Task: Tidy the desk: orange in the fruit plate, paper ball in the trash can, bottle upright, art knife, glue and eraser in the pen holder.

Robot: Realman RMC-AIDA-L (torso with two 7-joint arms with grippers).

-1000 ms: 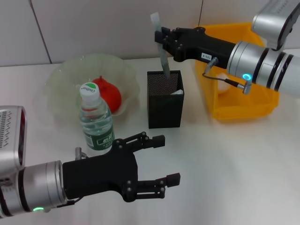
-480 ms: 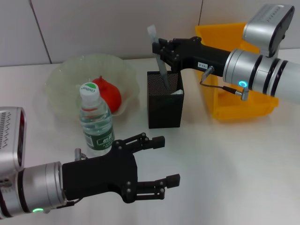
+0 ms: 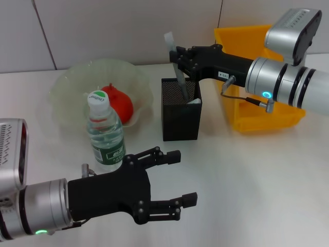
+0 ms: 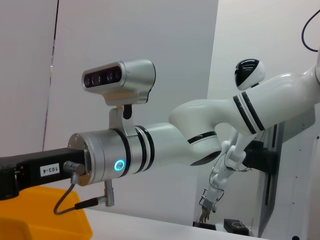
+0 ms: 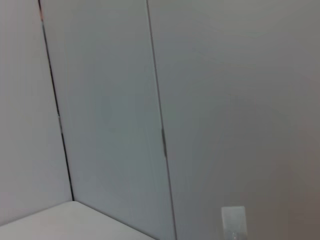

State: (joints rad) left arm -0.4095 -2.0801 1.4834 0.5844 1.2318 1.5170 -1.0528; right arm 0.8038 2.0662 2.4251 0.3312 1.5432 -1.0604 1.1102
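Upper centre of frame: right end effector (image 3: 179,55) grips grey art knife (image 3: 177,67), tip inside black mesh pen holder (image 3: 181,110); red-orange orange (image 3: 119,103) sits in pale green fruit plate (image 3: 67,87), clear plastic bottle (image 3: 105,134) upright, left end effector (image 3: 175,177) open, idle.

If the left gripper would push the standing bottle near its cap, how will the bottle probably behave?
The bottle stands upright, tall over a narrow base, so a push near its white cap would probably tip it. It looks full of water, so it is likely rather heavy for its size. Once down, its round body might roll toward the fruit plate. The open left gripper rests beside it.

Robot lab: second robot (image 4: 250,107) behind.
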